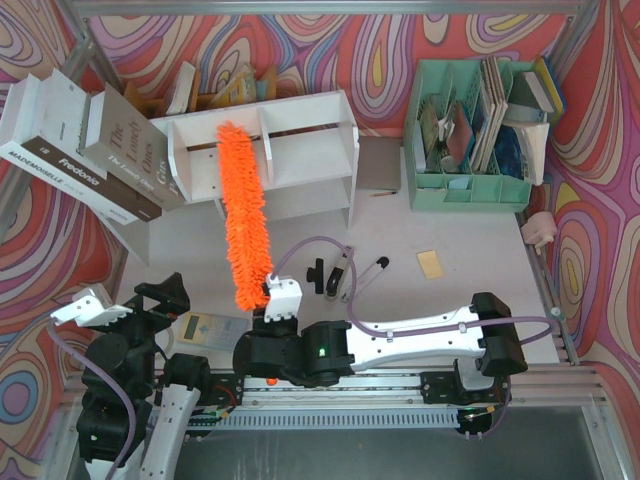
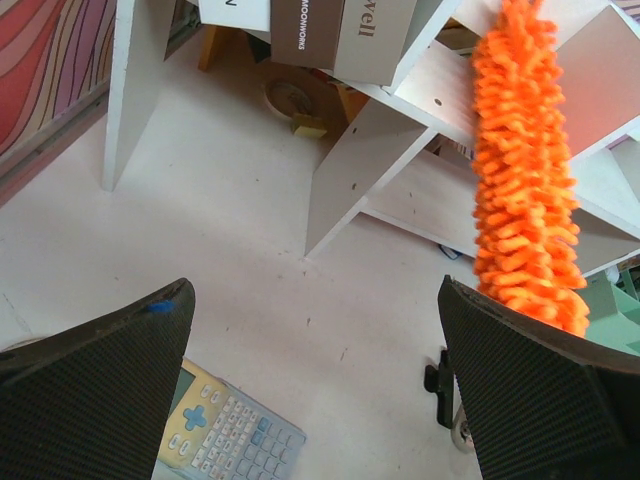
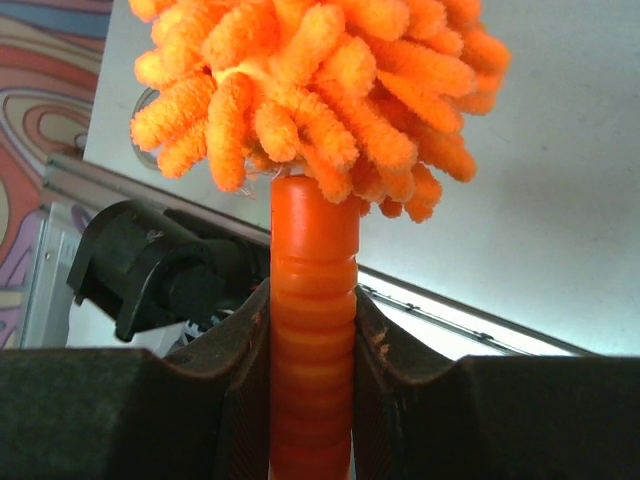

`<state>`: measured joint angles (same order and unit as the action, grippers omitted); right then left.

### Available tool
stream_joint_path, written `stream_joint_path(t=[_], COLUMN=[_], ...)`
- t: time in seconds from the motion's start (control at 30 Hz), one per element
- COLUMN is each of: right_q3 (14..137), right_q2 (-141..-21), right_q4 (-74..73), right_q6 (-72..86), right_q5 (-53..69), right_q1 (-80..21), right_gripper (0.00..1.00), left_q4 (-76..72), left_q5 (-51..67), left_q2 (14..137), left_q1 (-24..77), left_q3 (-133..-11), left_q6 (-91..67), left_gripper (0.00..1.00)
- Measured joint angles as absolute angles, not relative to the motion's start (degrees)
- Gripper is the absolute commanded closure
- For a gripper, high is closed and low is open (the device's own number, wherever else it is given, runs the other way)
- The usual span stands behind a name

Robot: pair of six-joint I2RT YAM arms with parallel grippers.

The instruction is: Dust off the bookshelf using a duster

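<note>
The white two-tier bookshelf [image 1: 300, 150] stands at the back of the table, left of centre. The fluffy orange duster [image 1: 243, 210] stretches from my right gripper in front of it up across its left part, with its far tip on the upper tier. My right gripper [image 1: 275, 305] is shut on the duster's ribbed orange handle [image 3: 315, 230], both fingers pressed against it [image 3: 312, 310]. My left gripper [image 1: 165, 300] hangs open at the near left with nothing between its fingers [image 2: 315, 290]. In the left wrist view the duster [image 2: 520, 180] lies across the bookshelf [image 2: 350, 170].
Large books [image 1: 90, 150] lean against the shelf's left end. A mint-green file organiser [image 1: 470, 130] stands at the back right. A calculator [image 1: 205, 328] lies under my left gripper. A marker pen and black clips [image 1: 340, 272] and a yellow note [image 1: 431, 263] lie mid-table.
</note>
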<state>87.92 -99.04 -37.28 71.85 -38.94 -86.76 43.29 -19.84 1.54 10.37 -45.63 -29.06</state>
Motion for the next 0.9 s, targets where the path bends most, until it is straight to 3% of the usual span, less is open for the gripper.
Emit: stream_joint_path(t=[0.37,0.9], right_q3=[88.23,83.99], right_q2=[-100.22,-94.59], right_q4=[-28.56,-34.63], right_q6=[62.61,73.23], right_q5=[-35.07,-41.71], right_q1=[-86.59,-87.83], right_gripper=[1.0,1.0], left_q4=[43.33,43.38], left_q5=[-19.84,-19.84], left_q2=[1.54,1.54], left_q1=[10.52,10.52], left_q3=[-45.63,-45.63], left_q6=[-29.36,-29.36], left_gripper=[0.01,0.01])
